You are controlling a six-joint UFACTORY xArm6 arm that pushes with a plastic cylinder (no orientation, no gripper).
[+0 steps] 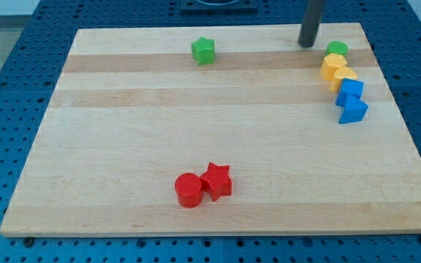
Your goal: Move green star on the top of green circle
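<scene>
The green star [204,50] lies near the view's top, left of centre, on the wooden board [123,146]. The green circle [337,50] lies at the view's top right, at the head of a chain of blocks. My tip [308,44] is just to the left of the green circle, a small gap apart, and far to the right of the green star.
Below the green circle run a yellow block [333,66], a second yellow block [344,77], a blue block [351,90] and a blue triangular block [353,110]. A red circle [188,190] and a red star [217,180] touch near the view's bottom.
</scene>
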